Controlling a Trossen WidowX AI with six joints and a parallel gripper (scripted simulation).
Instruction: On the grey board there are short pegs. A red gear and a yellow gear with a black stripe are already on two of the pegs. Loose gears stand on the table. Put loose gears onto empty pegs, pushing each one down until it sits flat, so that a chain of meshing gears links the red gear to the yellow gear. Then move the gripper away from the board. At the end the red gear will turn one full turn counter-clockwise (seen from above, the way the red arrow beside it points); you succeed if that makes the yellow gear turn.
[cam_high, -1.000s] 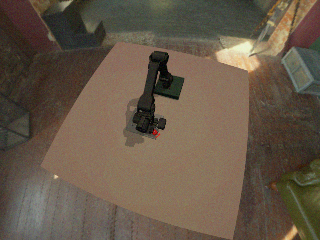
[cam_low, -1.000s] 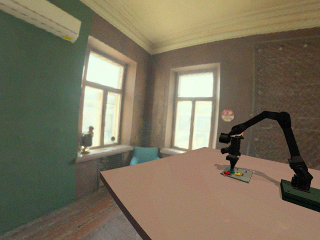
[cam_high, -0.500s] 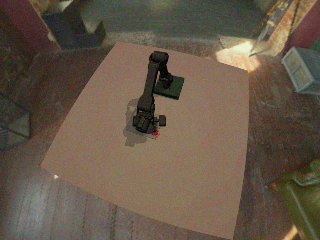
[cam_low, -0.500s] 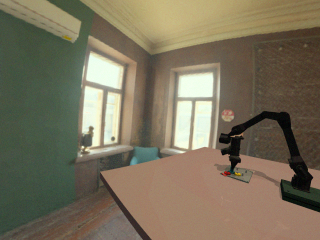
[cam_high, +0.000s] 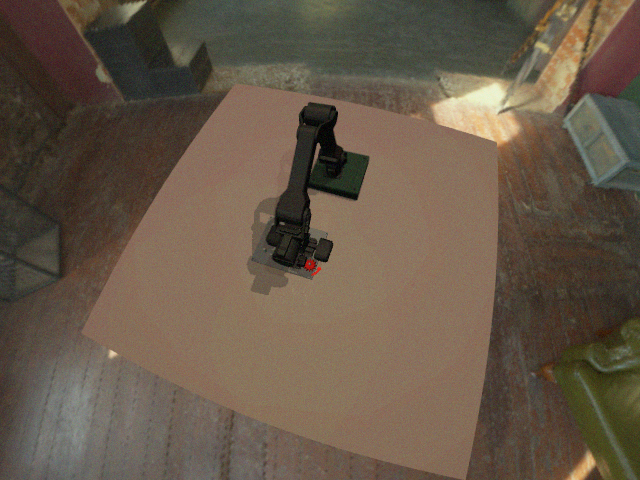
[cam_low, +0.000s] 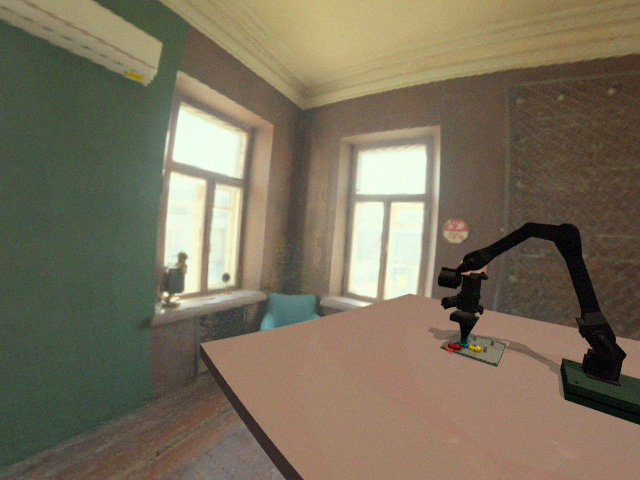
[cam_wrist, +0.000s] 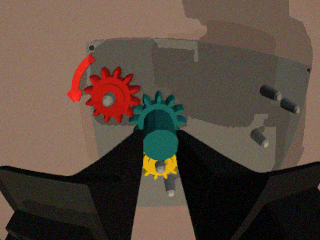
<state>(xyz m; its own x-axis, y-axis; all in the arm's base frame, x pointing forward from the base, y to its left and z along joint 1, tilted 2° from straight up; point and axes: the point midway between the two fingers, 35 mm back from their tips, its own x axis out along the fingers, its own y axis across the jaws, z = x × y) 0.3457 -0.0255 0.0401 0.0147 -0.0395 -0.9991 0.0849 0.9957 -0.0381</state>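
Observation:
My gripper (cam_wrist: 159, 136) (cam_low: 463, 338) is shut on the upright handle of the teal gear (cam_wrist: 158, 110) (cam_low: 463, 344), over the grey board (cam_wrist: 220, 60) (cam_low: 493, 357) (cam_high: 262, 256). The red gear (cam_wrist: 111, 95) (cam_low: 454, 346) (cam_high: 309, 267) is on a peg, and the teal gear's teeth are right beside its teeth in the wrist view. The yellow gear (cam_wrist: 160, 167) (cam_low: 475, 348) is on a peg, partly hidden behind the teal handle and the fingers. Whether the teal gear sits flat, and the peg beneath it, cannot be seen.
Empty pegs stand on the board: one peg (cam_wrist: 170, 185) beside the yellow gear, and three at the right in the wrist view, one of them a peg (cam_wrist: 259, 137) nearer the fingers. The red arrow (cam_wrist: 79, 80) curves beside the red gear.

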